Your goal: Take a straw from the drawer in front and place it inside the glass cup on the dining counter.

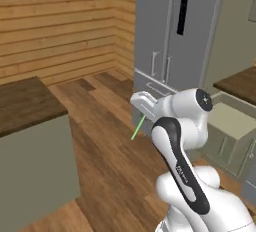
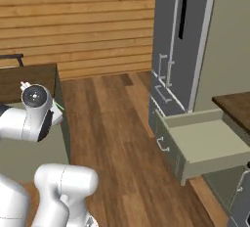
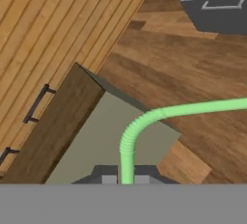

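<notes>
One step is done, judging by how things lie: the straw (image 3: 144, 120) is out of the drawer (image 2: 207, 143), which stands pulled open at the right, next to the grey fridge (image 2: 183, 35). The carry to the dining counter (image 1: 25, 101) is the step in hand.

In the hand view the jaws are shut tight on the straw at its lower end, the two dark tips pressed against it on either side. From there the straw rises, bends at its ribbed part and runs off to the right edge of that view. In the left base view a short green length (image 1: 138, 127) hangs below the gripper (image 1: 141, 107), slanting down and to the left above the wood floor (image 1: 115, 166).

The arm holds it in mid-air, between the open drawer and the dining counter, nearer the counter's right end. I cannot make out the glass cup on the surface. The next move likely calls for finding the cup, bringing the straw above its mouth, and tipping the long axis closer to upright before lowering.
</notes>
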### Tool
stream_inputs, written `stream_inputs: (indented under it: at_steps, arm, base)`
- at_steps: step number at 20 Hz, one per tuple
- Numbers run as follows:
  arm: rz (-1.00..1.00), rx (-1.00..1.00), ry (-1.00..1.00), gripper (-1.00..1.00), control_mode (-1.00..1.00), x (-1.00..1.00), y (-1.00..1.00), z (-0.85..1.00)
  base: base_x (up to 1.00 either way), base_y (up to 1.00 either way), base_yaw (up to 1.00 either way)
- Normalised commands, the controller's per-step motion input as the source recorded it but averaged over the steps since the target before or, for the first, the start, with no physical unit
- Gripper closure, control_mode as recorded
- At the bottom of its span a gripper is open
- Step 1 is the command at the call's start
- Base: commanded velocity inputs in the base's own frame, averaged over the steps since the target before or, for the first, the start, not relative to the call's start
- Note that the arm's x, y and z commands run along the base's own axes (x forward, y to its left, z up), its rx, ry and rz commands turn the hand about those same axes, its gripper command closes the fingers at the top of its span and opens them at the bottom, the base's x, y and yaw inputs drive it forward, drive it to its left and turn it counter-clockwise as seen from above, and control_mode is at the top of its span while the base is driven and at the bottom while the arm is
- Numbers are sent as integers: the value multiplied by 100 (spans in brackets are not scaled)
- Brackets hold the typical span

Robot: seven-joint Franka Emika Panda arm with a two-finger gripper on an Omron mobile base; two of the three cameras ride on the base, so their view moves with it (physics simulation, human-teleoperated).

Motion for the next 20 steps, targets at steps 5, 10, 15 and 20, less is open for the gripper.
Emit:
stream_inputs:
  at_steps: [5, 10, 15, 20]
  arm:
    - [0, 0, 0, 100, 100, 0, 0, 0]
    - [0, 0, 0, 100, 100, 0, 0, 0]
    - [0, 0, 0, 100, 100, 0, 0, 0]
    - [0, 0, 0, 100, 100, 0, 0, 0]
  base:
    - [84, 68, 0]
    - [91, 22, 0]
    - [86, -10, 1]
    - [70, -40, 10]
